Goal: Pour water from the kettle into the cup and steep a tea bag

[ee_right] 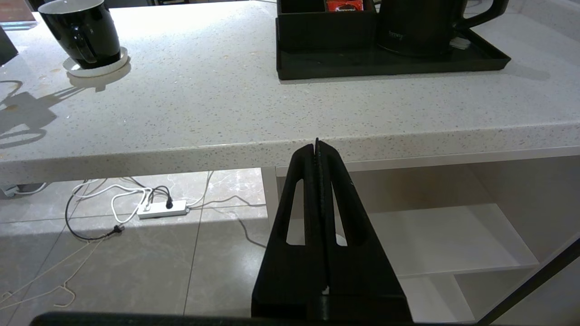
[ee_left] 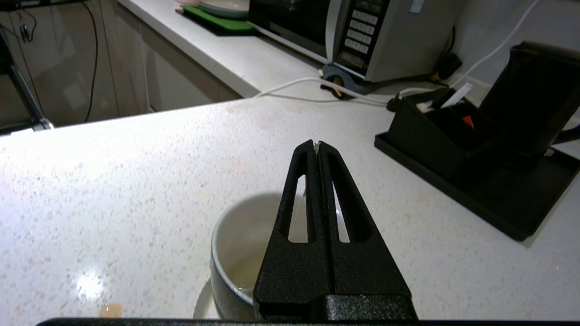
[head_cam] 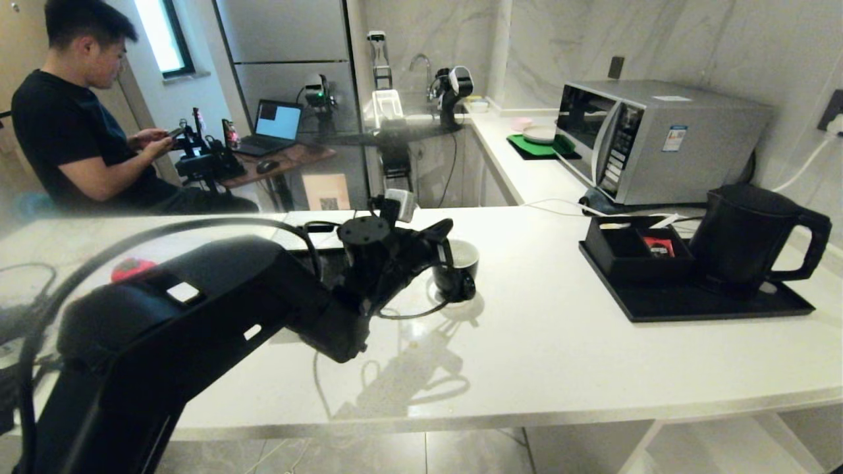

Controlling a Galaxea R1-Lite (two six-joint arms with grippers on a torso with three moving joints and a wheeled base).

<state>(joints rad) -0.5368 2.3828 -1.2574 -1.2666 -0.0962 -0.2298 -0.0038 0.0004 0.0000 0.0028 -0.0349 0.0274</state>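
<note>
Hovering above the cup (ee_left: 235, 253), the left gripper (ee_left: 318, 144) has its two fingers pressed flat together. A tiny pale sliver shows at the very tips, but I cannot tell what it is. In the left wrist view the fingers reach across the white inside of the cup, so the cup lies directly under them. The inside looks pale and maybe wet at the bottom, and I cannot make out the tea bag there. In the head view the same gripper (head_cam: 442, 232) is at the left rim of the cup (head_cam: 458, 271), and the cup stands on a small white coaster (ee_right: 97, 63) on the white counter (head_cam: 540, 355).

Beyond the left gripper and to its right side lies a flat black tray (head_cam: 698, 304). On the tray stand a black box (head_cam: 633, 253) with a red packet (head_cam: 660, 246) inside, and the kettle (head_cam: 747, 234), upright, its handle turned away from the gripper. The kettle is well apart from the cup.

Further behind the tray is a silver microwave (head_cam: 649, 138), and a white cable (ee_left: 312, 83) lies on the counter before it.

The right gripper (ee_right: 317, 146) is parked low, in front of the counter edge, with its fingers closed on nothing.

Far off, behind the left gripper's side, a person (head_cam: 72, 118) sits near a laptop (head_cam: 275, 125).
</note>
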